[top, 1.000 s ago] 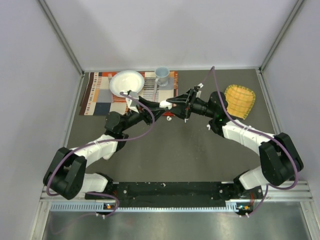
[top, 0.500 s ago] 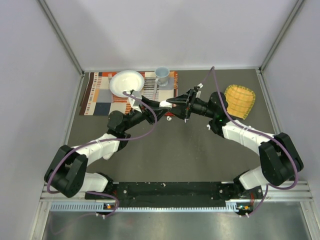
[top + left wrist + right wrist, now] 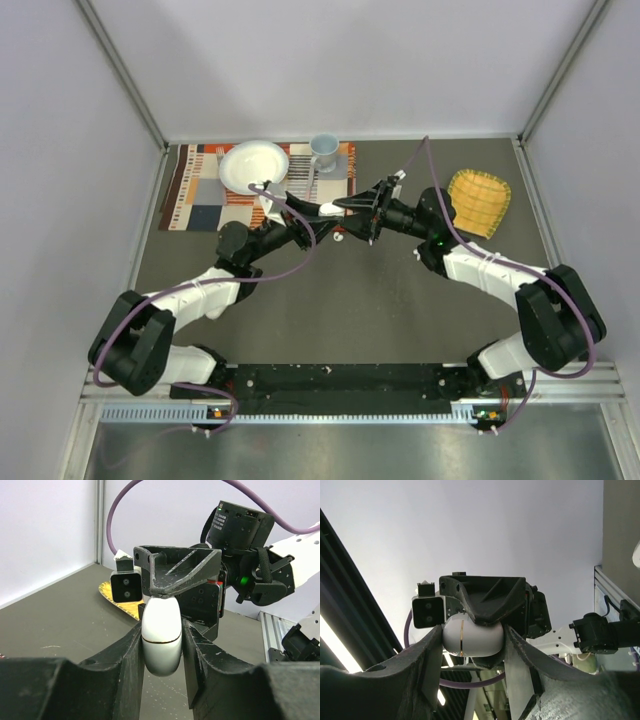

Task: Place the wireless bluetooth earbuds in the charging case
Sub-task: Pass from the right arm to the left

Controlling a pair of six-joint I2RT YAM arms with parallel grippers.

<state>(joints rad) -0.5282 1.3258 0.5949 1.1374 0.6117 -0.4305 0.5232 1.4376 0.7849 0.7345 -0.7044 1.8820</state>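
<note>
The charging case (image 3: 329,208), a smooth white oval with a thin seam, is held in the air between both grippers, just in front of the patterned mat. My left gripper (image 3: 323,210) is shut on it; in the left wrist view the case (image 3: 160,635) sits upright between my fingers (image 3: 161,647). My right gripper (image 3: 341,206) meets it from the other side; in the right wrist view the case (image 3: 472,634) lies sideways between those fingers (image 3: 472,641). The case looks closed. A tiny white piece (image 3: 339,237), perhaps an earbud, lies on the table below.
A patterned mat (image 3: 195,195) at the back left carries a white plate (image 3: 253,162) and a pale blue mug (image 3: 323,150). A yellow woven cloth (image 3: 479,200) lies at the back right. Grey walls stand on three sides.
The left arm has shifted slightly toward the right gripper, and the case has stayed in about the same place. The right arm has barely moved.
</note>
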